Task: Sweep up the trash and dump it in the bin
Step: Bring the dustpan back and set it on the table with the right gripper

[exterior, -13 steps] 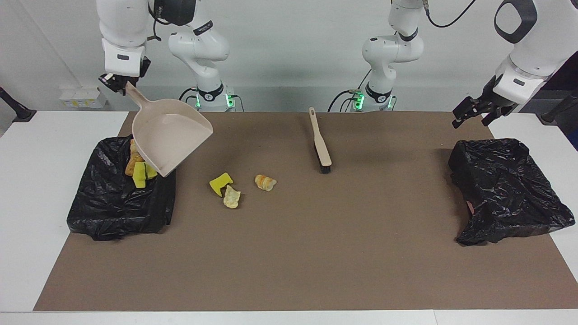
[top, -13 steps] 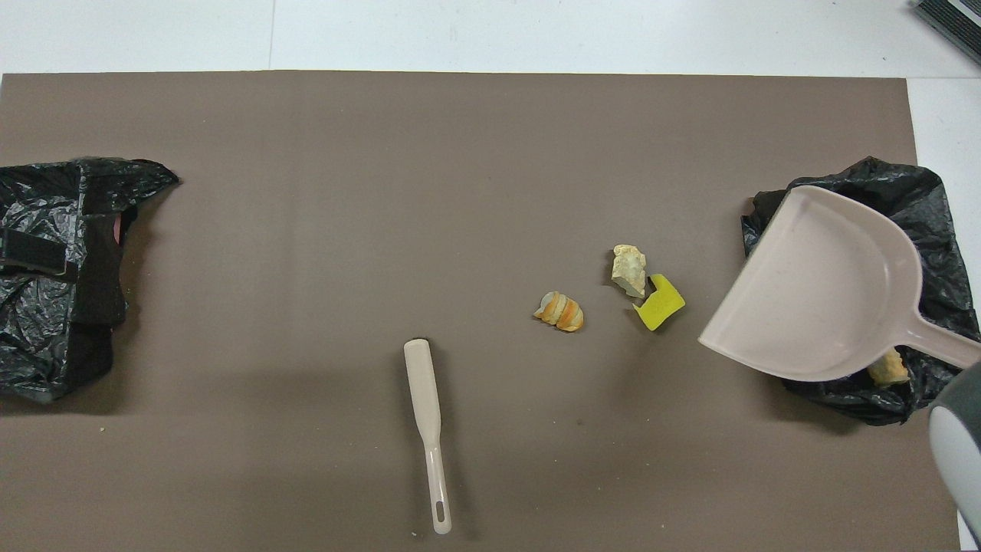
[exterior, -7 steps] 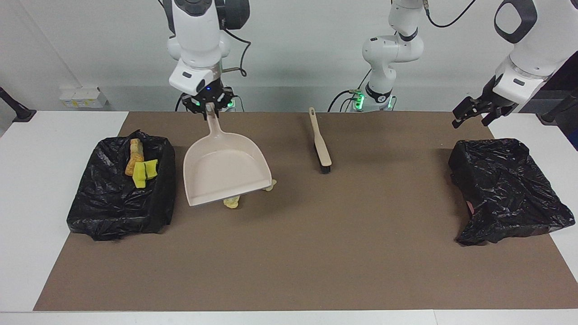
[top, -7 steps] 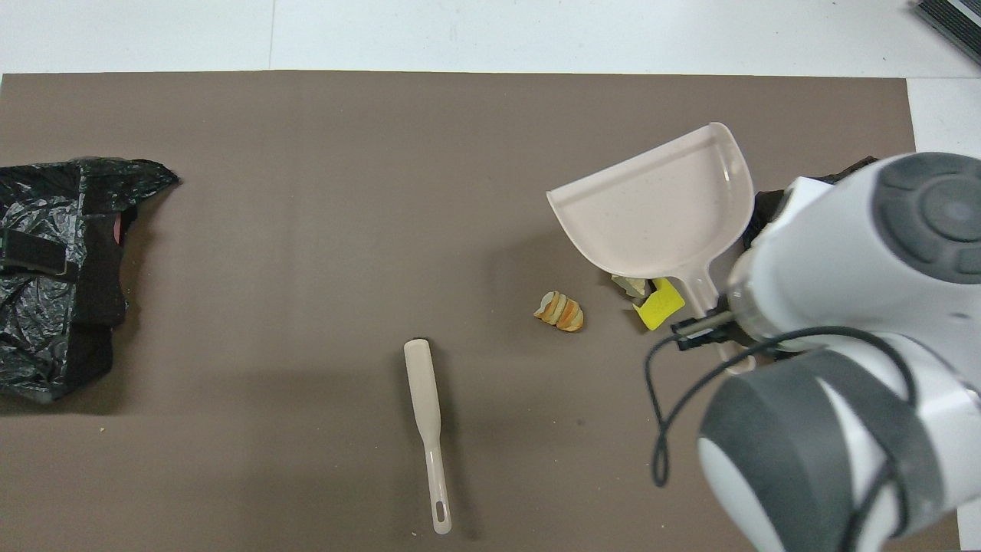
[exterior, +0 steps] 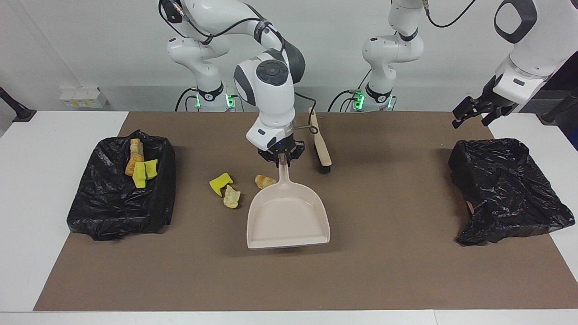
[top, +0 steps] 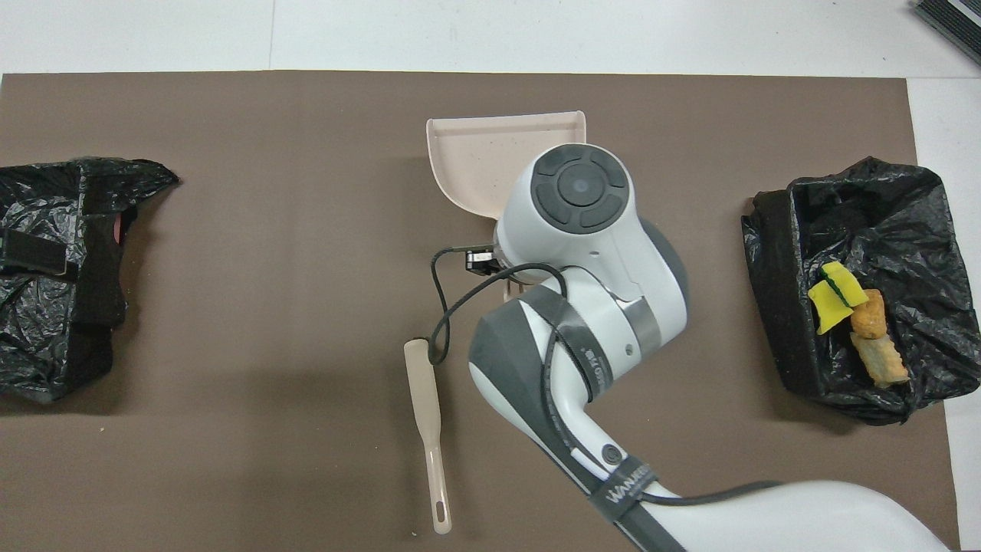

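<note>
**Dustpan held over the mat**

Right gripper (exterior: pixel 283 159) pinches the dustpan (exterior: pixel 288 216) by its handle, pan beside three loose trash (exterior: pixel 231 197) pieces; others lie in the bin (exterior: pixel 118 212). Left gripper (exterior: pixel 477 111) waits, spread wide. Scraps look light and likely to skid; the brush (exterior: pixel 319 144) suits them. Plenty of bare mat around.
</note>
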`<state>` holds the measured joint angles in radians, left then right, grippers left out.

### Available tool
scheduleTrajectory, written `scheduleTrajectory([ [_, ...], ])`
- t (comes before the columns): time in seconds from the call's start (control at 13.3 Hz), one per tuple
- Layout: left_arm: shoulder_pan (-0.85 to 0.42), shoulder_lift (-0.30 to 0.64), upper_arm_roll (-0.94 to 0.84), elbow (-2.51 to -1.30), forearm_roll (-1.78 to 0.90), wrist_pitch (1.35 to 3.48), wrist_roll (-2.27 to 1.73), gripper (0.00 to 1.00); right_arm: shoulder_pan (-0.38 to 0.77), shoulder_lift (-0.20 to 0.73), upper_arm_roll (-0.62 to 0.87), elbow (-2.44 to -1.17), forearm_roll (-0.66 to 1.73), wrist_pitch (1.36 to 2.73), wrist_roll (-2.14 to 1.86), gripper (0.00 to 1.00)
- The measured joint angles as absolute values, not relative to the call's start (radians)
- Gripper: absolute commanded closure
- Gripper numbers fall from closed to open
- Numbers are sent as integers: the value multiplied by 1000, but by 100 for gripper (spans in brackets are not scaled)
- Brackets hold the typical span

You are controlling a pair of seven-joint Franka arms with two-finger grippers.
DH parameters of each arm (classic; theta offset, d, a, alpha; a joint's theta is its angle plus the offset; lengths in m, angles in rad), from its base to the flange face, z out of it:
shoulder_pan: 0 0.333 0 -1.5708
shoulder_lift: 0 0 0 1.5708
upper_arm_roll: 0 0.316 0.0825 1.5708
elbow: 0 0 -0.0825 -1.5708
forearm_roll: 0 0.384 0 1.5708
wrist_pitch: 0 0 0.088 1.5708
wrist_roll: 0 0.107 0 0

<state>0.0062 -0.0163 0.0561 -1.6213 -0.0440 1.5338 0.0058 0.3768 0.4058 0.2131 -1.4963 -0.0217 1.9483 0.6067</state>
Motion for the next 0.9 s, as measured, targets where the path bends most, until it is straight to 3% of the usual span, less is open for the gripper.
scheduleTrajectory([
  [0.37, 6, -16, 56, -1621, -44, 1534, 6, 0, 497, 623, 203, -1303, -27, 2054, 765, 100],
  [0.9, 6, -16, 56, -1621, -44, 1534, 6, 0, 529, 698, 201, -1269, -61, 2135, 765, 100],
])
